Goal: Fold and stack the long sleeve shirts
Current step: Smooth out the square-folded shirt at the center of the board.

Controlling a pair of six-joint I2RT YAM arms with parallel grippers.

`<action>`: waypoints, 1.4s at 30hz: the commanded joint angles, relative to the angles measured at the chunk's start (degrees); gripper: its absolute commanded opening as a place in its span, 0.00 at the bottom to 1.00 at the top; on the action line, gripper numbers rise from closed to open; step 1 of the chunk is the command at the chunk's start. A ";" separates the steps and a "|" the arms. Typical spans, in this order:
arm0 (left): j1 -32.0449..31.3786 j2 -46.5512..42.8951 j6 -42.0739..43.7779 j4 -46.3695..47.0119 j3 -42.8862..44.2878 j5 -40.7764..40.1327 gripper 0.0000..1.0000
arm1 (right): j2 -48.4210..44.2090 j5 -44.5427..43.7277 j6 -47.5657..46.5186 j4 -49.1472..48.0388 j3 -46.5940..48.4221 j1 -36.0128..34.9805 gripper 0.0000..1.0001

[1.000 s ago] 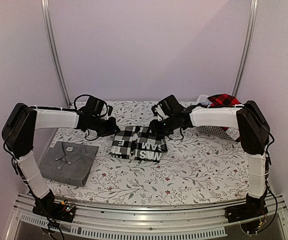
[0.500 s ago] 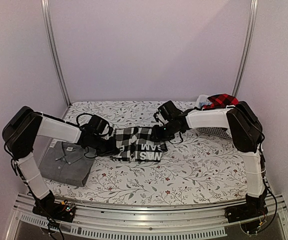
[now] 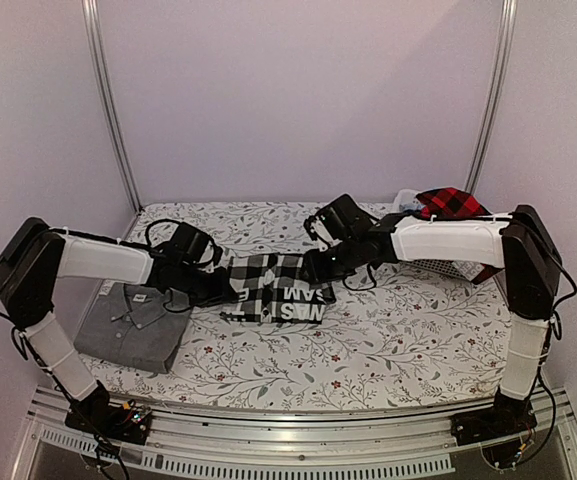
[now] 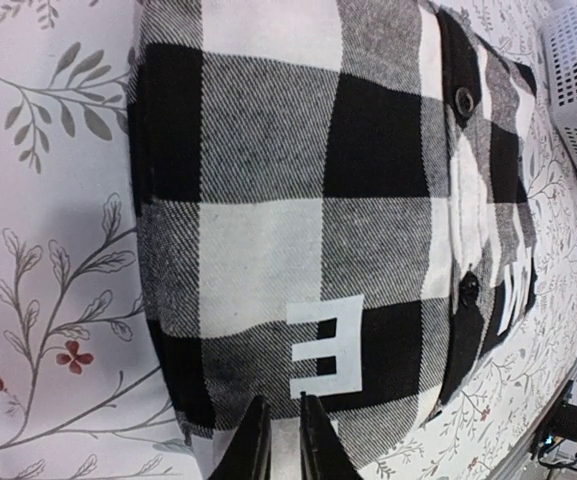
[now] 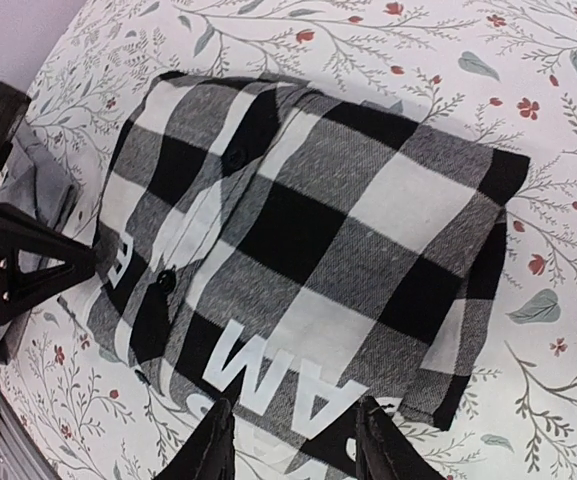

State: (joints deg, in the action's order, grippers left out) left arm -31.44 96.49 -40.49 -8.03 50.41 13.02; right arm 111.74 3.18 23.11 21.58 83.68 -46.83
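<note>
Bench (image 3: 388, 340): white floral cover with grey leaves and small red flowers. Pale walls (image 3: 298, 100) on three sides, two metal uprights (image 3: 108, 100) at the back, aluminium rail (image 3: 298, 425) along the near edge.

Buffalo check shirt (image 3: 278, 288) lies folded mid-bench, lettering up. Grey shirt (image 3: 133, 322) is folded flat at near left. Red-and-black check shirt (image 3: 450, 202) sits in the white basket (image 3: 430, 260) at far right.

Left hand (image 4: 286, 400) is at the check shirt's left edge with its fingers almost together; can't tell if cloth is pinched. Right hand (image 5: 293, 410) has its fingers spread over the shirt's right edge, holding nothing.
</note>
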 commanded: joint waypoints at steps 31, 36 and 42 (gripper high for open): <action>9.56 14.06 5.88 3.18 7.94 12.29 0.49 | -2.50 -2.16 3.01 -2.86 -8.20 4.59 0.54; 9.53 14.90 6.07 2.16 8.20 12.40 0.50 | 2.44 -0.93 2.65 -3.38 -4.38 4.82 0.53; 9.51 14.23 6.56 1.51 7.19 12.25 0.52 | 6.61 0.62 2.97 -3.79 -2.27 4.82 0.50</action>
State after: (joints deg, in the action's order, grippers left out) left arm -21.74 109.40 -35.03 -4.27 58.35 26.20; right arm 116.07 2.37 25.78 18.72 79.53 -41.67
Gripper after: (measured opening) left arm 0.517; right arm 0.505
